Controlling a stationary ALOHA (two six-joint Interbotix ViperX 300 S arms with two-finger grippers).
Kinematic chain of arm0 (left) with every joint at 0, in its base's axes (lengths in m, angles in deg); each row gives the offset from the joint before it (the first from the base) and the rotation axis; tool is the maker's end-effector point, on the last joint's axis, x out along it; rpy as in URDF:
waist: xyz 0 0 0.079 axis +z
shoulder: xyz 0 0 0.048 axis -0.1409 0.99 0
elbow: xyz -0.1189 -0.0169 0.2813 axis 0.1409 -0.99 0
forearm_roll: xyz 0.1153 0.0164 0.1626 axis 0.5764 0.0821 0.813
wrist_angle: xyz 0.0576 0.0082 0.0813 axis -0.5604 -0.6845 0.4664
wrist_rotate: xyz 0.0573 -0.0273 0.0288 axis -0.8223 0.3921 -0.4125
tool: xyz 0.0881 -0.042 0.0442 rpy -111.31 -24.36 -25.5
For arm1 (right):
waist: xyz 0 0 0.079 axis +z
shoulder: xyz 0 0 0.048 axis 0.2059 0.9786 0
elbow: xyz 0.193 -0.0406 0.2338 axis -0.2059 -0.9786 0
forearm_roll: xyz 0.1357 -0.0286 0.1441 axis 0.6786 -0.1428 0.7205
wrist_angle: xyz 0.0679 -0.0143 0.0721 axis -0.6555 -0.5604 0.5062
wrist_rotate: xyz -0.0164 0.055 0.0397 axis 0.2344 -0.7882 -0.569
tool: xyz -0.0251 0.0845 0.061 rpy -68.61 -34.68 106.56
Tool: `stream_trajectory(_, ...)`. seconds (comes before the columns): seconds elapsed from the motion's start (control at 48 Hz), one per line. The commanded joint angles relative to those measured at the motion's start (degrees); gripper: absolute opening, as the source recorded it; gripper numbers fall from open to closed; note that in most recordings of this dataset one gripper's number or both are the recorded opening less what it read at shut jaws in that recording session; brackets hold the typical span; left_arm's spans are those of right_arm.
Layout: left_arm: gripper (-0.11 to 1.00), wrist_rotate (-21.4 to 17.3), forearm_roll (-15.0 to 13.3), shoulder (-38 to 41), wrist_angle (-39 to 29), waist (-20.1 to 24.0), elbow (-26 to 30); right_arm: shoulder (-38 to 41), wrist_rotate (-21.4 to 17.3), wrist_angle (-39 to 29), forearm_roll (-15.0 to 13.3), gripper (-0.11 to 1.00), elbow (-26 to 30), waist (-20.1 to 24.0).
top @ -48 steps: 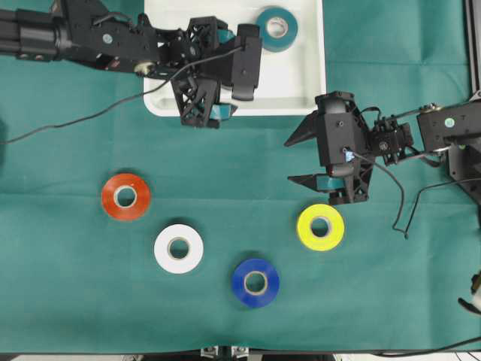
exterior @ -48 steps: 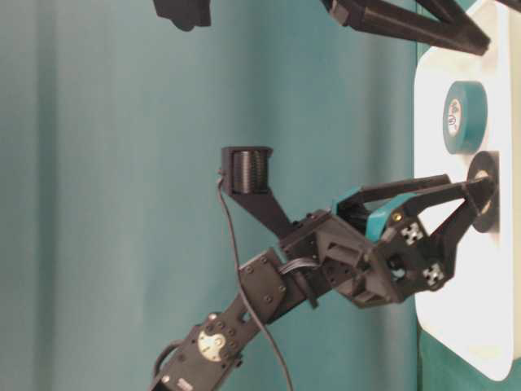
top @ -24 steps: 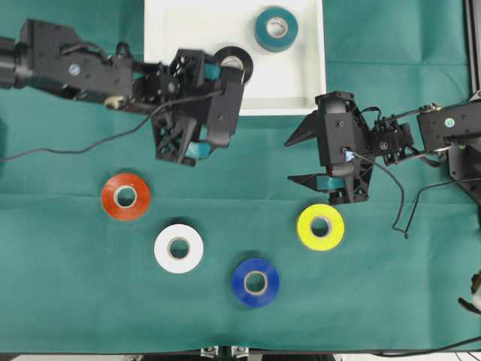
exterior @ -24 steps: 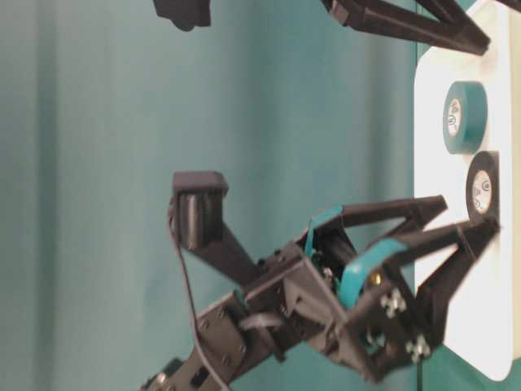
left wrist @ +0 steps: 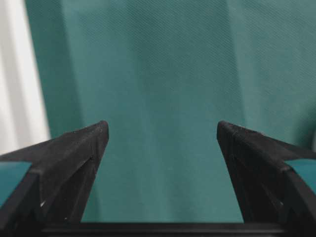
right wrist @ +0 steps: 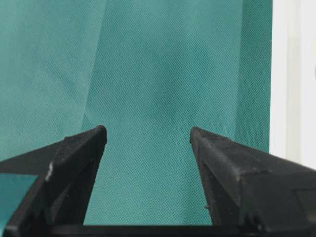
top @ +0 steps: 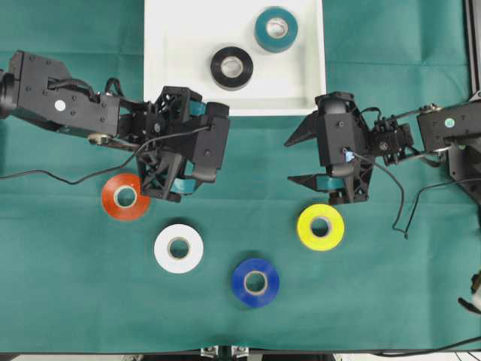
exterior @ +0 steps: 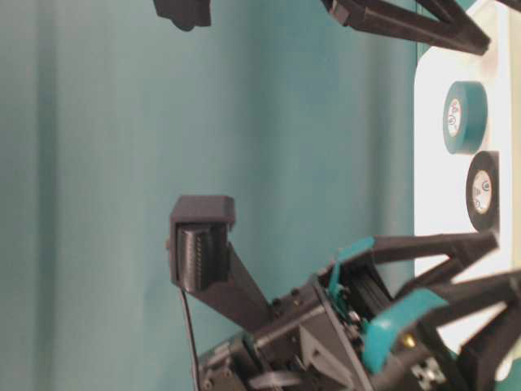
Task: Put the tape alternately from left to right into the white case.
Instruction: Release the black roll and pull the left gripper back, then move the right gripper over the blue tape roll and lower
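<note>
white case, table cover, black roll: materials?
White case: looks like glossy moulded plastic; smooth, rounded corners and raised rim.
Table cover: green woven cloth, matte; fine weave and soft creases in the wrist views.
Black roll: probably vinyl tape, slight sheen, wound on a pale core, likely card.

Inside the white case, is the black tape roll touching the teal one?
Apart. In the overhead view, a strip of white case floor shows between the black tape roll and the teal one.
</note>
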Motion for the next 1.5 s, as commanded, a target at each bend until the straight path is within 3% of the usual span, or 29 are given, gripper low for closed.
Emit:
stream_trajectory(0.0,0.65,0.88,-0.18,-2.02,0.18,-1.14,0.18,-0.44,-0.09,0.44,-0.09,0.76,0.62,0.09)
stream_trajectory(0.479,0.65,7.38,-0.18,-4.92,0.70,-2.37,-4.57,-0.44,-0.09,0.44,0.00,0.76,0.62,0.18)
stream_trajectory(0.959,0.65,7.65,-0.18,-4.83,4.13,-2.81,-6.15,-0.44,-0.53,0.53,0.00,0.76,0.53,0.26)
stream_trajectory(1.313,0.65,7.65,-0.18,-4.57,4.13,-2.81,-6.24,-0.44,-1.41,0.44,0.35,0.76,1.32,5.63)
stream_trajectory(1.48,0.65,7.65,-0.18,-4.48,4.31,-2.81,-6.24,-0.44,-4.22,0.53,0.44,0.76,2.46,8.96)
